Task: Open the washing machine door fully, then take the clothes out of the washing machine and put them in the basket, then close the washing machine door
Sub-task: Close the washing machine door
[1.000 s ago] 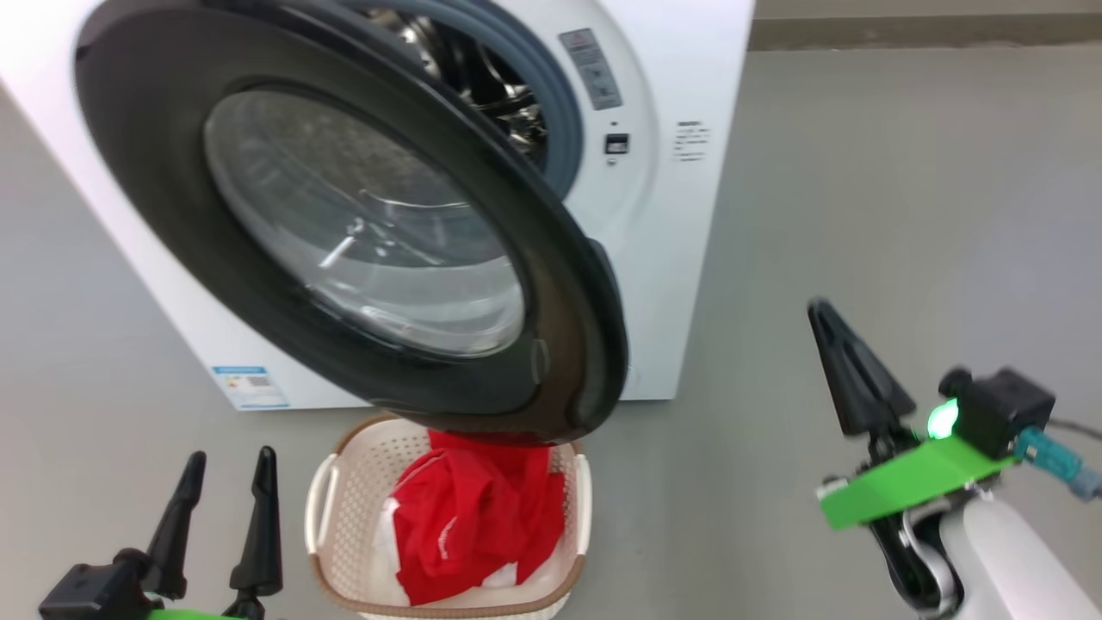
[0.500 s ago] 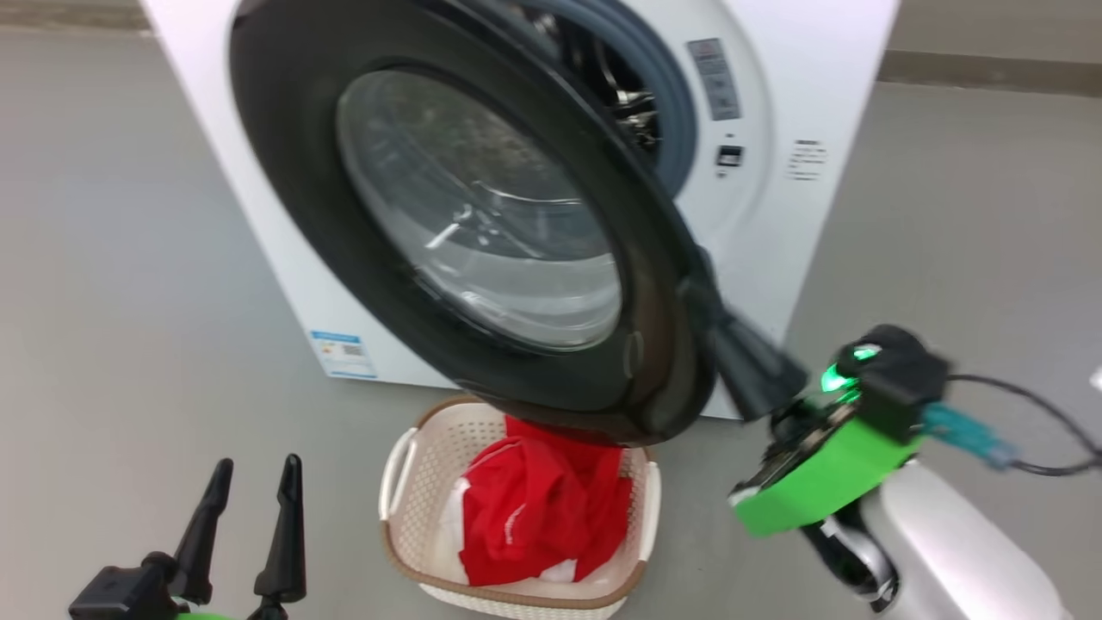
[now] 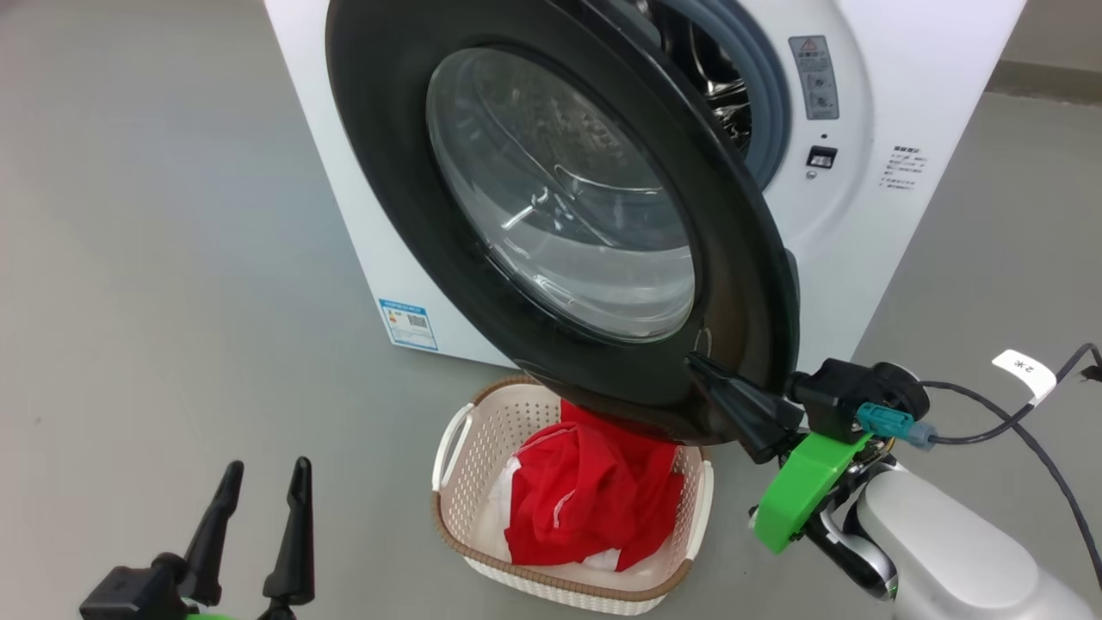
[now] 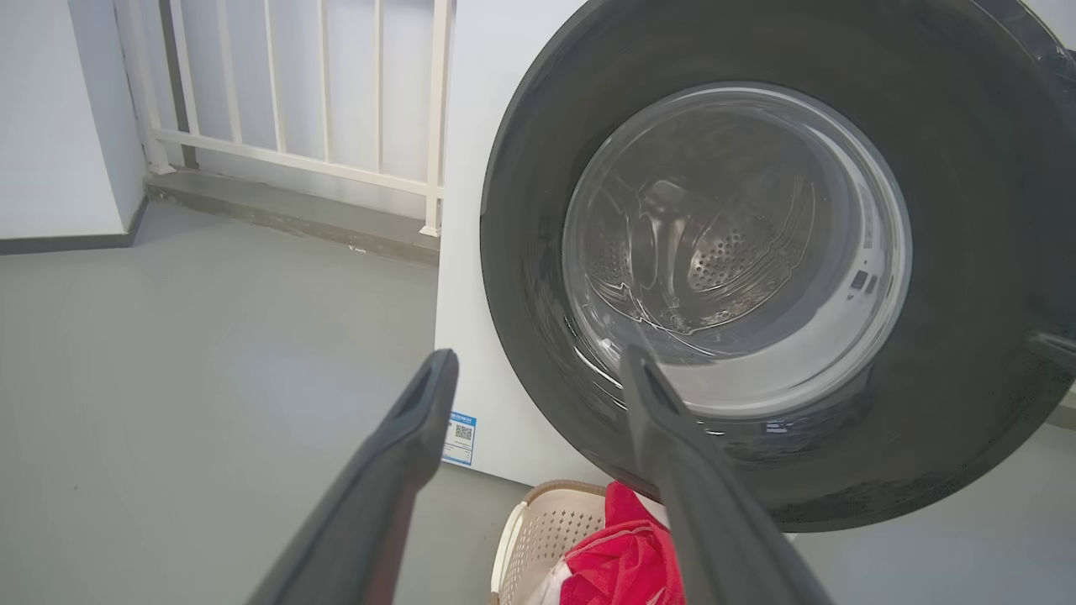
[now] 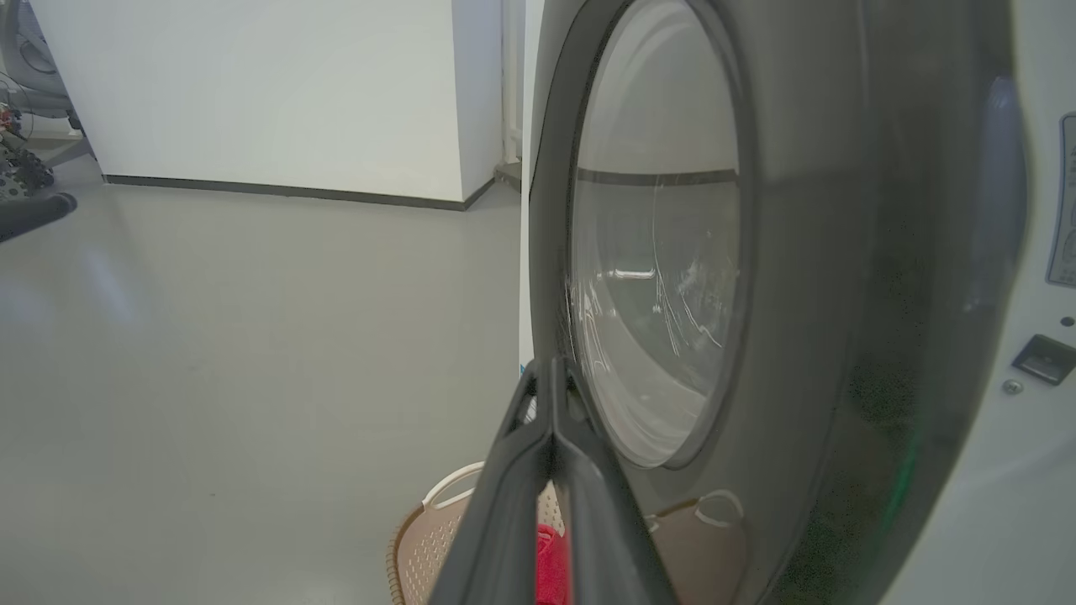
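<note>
Door (image 3: 560,198) stands partly open on the washer (image 3: 913,103). Clothes (image 3: 594,499) lie in the basket (image 3: 469,422) on the floor (image 3: 172,301), beneath the door's lower rim. Right gripper (image 3: 696,360): fingers pressed together, empty, tips at the door's lower outer rim; contact not confirmed. Left gripper (image 3: 268,469): fingers spread, empty, low and well apart from the door.

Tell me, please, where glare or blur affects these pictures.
Head view: sharp, with streaks of glare on the glass of the door. Left wrist view: the left gripper is soft, close to the lens. Right wrist view: the right gripper is blurred, and the door's glossy rim mirrors the basket.
</note>
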